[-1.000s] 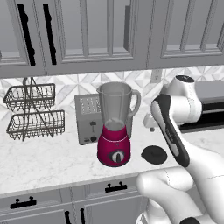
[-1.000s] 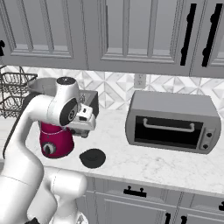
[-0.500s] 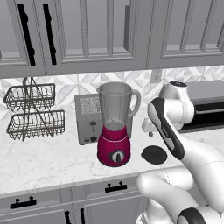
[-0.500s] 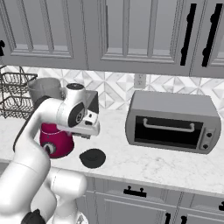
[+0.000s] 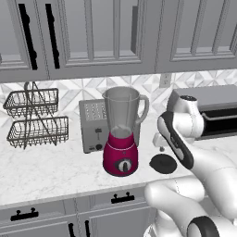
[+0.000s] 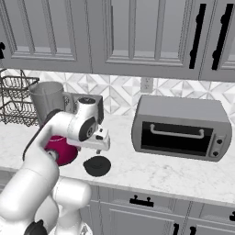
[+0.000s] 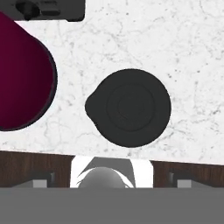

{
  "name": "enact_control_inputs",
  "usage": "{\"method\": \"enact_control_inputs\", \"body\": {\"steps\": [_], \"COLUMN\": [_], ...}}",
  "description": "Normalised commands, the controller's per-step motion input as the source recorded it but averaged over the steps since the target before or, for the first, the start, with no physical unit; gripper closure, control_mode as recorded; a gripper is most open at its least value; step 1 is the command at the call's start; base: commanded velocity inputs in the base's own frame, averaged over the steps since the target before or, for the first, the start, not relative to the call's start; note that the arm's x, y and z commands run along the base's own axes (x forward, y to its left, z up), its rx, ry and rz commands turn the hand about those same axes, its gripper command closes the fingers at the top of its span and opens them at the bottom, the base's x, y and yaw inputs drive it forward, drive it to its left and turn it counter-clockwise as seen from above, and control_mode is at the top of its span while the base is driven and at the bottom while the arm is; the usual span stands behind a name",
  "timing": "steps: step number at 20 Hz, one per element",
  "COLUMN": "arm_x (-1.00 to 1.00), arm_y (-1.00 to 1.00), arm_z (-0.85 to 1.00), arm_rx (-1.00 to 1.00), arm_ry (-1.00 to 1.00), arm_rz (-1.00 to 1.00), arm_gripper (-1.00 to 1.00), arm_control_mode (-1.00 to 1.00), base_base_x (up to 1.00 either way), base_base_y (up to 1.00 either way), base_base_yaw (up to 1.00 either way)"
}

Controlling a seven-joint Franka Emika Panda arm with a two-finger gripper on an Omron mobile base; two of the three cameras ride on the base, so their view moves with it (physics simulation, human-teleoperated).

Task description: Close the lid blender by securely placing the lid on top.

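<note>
A: What's different from a second ago?

B: The arm has swung down and away from the blender (image 5: 121, 134); the hand sat higher and closer to the blender before, and now the gripper (image 6: 98, 143) hangs directly over the lid (image 5: 163, 163). The jaws have also eased a touch wider.

A: So what state is the gripper in?

B: Spread wide, pinching nothing. It is above the lid, not touching it.

A: And the lid itself?

B: Flat on the white marble counter (image 5: 55, 171), just beside the blender's magenta base on the side facing the toaster oven, apart from the base. From the hand view it is a round black disc (image 7: 129, 107) with a small spout-like bump on the edge nearest the base (concentric rings on top).

A: The blender?

B: Upright, its clear jar open at the mouth, handle turned toward the toaster oven. The grey toaster (image 5: 94, 125) stands just behind it, and the two-tier wire basket rack (image 5: 35, 117) sits well beyond the blender on the far side from the lid
</note>
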Motion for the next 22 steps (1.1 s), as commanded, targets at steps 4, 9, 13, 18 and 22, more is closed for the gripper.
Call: {"method": "enact_control_inputs", "body": {"steps": [4,9,13,18,22], "arm_x": [0.06,0.19,0.22,0.17,0.03], "arm_y": [-0.35,-0.03,0.0,0.0,0.0], "arm_z": [-0.36,-0.45,-0.33,-0.3,-0.17], "arm_rx": [0.03,0.0,0.0,0.0,0.0], "arm_ry": [0.03,0.03,0.01,0.0,0.0], "arm_rz": [0.0,0.0,0.0,0.0,0.0], "arm_gripper": [-1.0,-1.0,-1.0,-1.0,-1.0], "arm_control_mode": [-1.0,-1.0,-1.0,-1.0,-1.0], "base_base_x": [0.0,0.0,0.0,0.0,0.0], "base_base_y": [0.0,0.0,0.0,0.0,0.0], "base_base_yaw": [0.0,0.0,0.0,0.0,0.0]}}
